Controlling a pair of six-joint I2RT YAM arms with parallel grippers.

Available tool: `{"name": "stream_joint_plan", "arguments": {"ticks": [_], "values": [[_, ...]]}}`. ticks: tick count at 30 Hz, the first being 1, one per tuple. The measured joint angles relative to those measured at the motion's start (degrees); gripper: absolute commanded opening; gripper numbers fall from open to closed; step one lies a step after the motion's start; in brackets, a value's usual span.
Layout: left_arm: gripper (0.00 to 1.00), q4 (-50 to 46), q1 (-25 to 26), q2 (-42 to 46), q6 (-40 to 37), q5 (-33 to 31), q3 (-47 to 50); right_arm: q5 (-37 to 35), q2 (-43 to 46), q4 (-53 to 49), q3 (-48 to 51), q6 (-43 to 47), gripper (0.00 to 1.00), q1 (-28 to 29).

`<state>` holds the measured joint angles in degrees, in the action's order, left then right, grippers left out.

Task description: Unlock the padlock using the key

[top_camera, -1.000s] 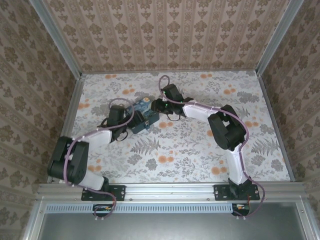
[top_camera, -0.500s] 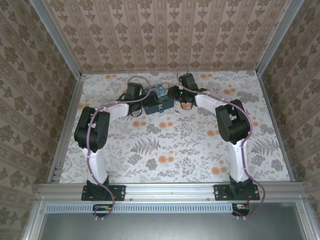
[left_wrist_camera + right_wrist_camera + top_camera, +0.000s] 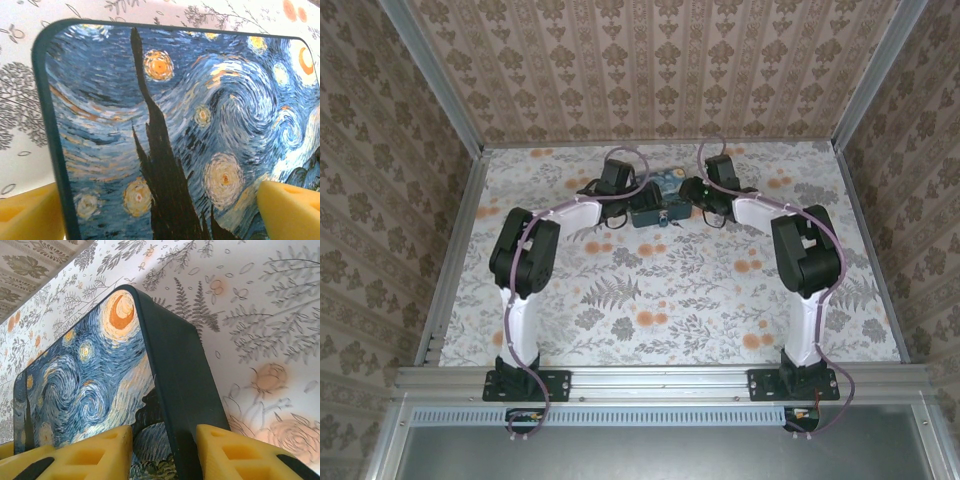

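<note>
Progress: early, nothing unlocked | box at desk far edge, centre | padlock: seemingly the tiny dark speck at box's near face | left fingers spread wide astride box, grip unclear | right fingers part-closed, pinching box wall | key not in hand; unlocking all remains

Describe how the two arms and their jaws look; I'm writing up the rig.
Both the left arm and right arm have white tubular links joined by chunky black joints, on black base plates bolted to a metal rail. A purplish cable runs along each. The jaws are bright yellow blocks with rectangular hollows; the right ones show black inserts.
</note>
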<state>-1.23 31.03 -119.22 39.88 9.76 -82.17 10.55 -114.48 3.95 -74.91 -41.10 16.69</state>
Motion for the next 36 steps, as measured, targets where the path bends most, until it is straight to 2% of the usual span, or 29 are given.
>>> {"name": "stream_joint_plan", "arguments": {"ticks": [15,21,28,36], "values": [[0.93,3.2,3.8,5.1,0.7,-1.2,8.3,-0.3,11.3,13.5,20.5,-6.3,0.37,0.7],[0.93,5.8,5.4,9.0,1.8,-2.9,14.4,-2.0,14.6,19.9,27.6,-8.7,0.37,2.8],[0.93,7.0,7.7,15.6,3.3,-5.1,22.8,-6.4,20.6,24.0,36.1,-11.0,0.36,7.9],[0.94,6.4,8.1,17.6,3.5,-5.4,24.8,-9.4,22.6,23.4,37.8,-12.2,0.38,10.6]]}}
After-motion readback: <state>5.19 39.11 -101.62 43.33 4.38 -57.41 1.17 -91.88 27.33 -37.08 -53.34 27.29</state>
